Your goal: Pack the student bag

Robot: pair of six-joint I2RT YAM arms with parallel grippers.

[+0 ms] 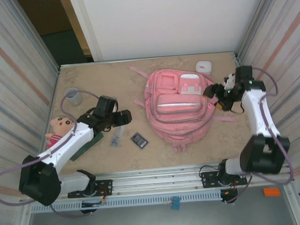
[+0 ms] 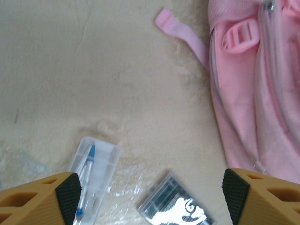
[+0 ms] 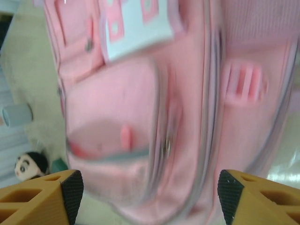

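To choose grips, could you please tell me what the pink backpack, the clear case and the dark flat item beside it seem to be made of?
Pink backpack: soft matte woven fabric, shown by creases and stitched seams. Clear case: glossy transparent plastic, probably rigid; its contents show through. Dark flat item: likely wrapped in shiny film, given the glare; inside unclear.

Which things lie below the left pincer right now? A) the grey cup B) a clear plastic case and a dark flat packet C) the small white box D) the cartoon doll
B: the clear plastic case and dark flat packet lie directly beneath the open left pincer.
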